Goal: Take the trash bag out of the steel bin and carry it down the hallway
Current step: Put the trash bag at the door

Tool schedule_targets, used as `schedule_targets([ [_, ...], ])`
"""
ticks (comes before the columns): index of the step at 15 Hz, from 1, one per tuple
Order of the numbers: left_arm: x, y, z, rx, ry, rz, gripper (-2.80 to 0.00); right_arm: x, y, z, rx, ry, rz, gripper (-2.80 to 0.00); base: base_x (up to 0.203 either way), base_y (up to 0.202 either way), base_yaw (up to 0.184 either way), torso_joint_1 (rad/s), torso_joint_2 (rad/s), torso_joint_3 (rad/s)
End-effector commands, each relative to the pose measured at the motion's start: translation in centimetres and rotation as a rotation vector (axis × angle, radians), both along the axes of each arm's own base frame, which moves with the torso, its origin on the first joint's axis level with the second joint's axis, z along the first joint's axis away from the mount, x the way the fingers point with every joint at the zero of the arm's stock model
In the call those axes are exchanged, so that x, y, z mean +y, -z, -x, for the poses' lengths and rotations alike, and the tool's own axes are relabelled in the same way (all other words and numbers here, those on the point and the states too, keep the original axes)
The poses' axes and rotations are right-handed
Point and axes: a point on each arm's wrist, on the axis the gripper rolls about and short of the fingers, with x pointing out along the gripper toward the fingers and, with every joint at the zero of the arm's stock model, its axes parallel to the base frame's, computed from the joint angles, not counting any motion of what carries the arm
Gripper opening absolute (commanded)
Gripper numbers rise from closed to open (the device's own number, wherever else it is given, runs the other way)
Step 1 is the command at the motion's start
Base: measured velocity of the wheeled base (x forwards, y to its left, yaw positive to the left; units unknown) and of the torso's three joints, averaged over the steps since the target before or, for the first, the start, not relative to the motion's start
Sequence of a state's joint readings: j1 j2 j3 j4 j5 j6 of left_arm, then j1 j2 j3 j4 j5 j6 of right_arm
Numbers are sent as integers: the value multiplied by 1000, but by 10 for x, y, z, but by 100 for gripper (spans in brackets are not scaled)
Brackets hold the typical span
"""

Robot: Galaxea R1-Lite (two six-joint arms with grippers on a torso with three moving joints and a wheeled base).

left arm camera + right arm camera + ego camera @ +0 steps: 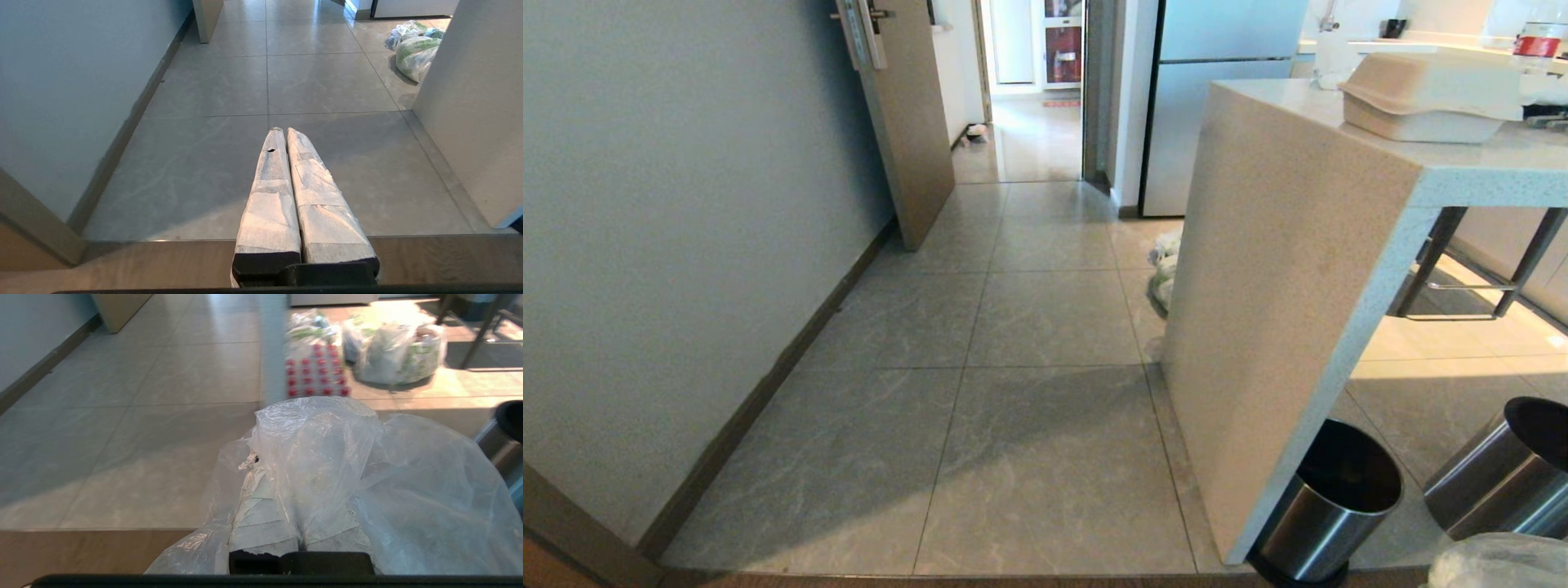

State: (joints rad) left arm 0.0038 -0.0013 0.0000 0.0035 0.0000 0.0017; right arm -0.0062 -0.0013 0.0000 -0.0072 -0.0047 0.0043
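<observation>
The trash bag (347, 469), thin clear crinkly plastic, is draped over my right gripper (269, 461), whose taped fingers are shut on a fold of it. A bulge of the same bag (1499, 559) shows at the head view's bottom right corner, outside the bins. Two steel bins stand by the counter's foot, one (1327, 498) against the slab and one (1503, 469) to its right; I cannot tell which held the bag. One bin's edge (500, 433) is beside the bag. My left gripper (284, 130) is shut and empty above the hallway floor (1029, 392).
A stone counter slab (1282, 286) walls off the hallway's right side. White-and-green printed bags (414, 55) lie behind it, with a red-and-white pack (316, 369). An open door (903, 114) stands ahead on the left, a fridge (1217, 98) beyond. Stool legs (1478, 269) stand under the counter.
</observation>
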Motion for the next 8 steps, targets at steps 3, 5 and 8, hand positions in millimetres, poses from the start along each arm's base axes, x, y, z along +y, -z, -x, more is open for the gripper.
schedule_targets([
  [3,0,1,0,4,-1,-1,-280,0,0,0,1,0,0,-280,0,190,2,2,5,2],
  [5,0,1,0,4,-1,0,-280,0,0,0,1,0,1,-280,0,190,0,1,3,4],
  [8,0,1,0,4,-1,0,-280,0,0,0,1,0,0,-280,0,146,-2,3,-2,2],
])
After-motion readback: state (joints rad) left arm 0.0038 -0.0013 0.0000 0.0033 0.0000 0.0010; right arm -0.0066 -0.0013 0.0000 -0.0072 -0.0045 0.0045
